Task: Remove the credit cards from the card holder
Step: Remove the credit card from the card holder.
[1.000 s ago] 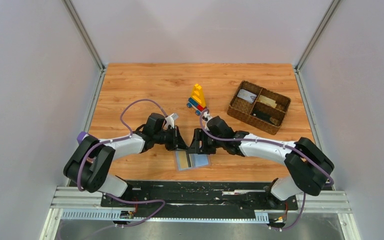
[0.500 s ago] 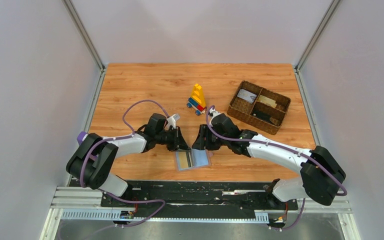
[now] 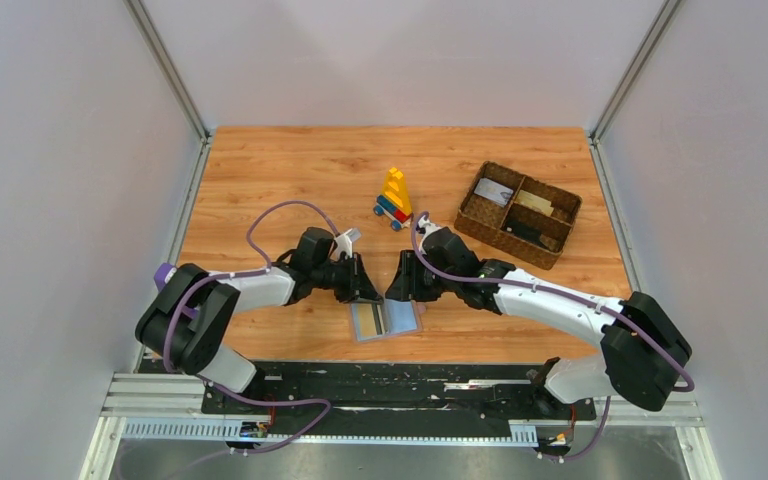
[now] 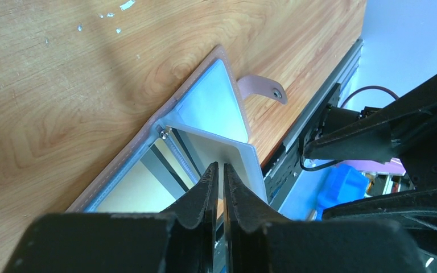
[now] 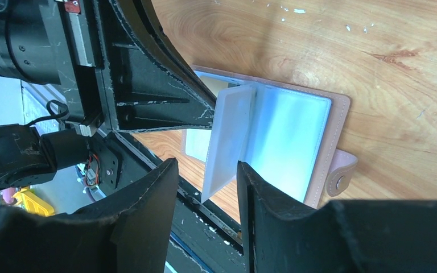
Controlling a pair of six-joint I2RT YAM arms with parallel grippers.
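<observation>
The light-blue card holder (image 3: 400, 320) lies open near the table's front edge, its pink tab (image 5: 341, 173) on the right. One clear leaf (image 5: 230, 136) stands upright from its middle. A tan card with a dark stripe (image 4: 119, 193) shows in the holder's left panel. My left gripper (image 4: 219, 166) has its jaws almost together, with the tips against the leaf's left face. My right gripper (image 5: 206, 164) is open, and the leaf's free edge lies between its fingers without touching them. Three credit cards lie in the basket: greyish-white (image 3: 495, 192), tan (image 3: 533, 203) and black (image 3: 525, 232).
A brown woven basket (image 3: 500, 245) with compartments stands at the right rear. A colourful block toy (image 3: 394, 195) sits just behind the two grippers. The black rail at the table's front edge runs right beside the holder.
The right gripper has drawn back slightly to the right and its jaws have narrowed around the leaf. The left jaws have parted a hair. The right elbow has swung outward.
</observation>
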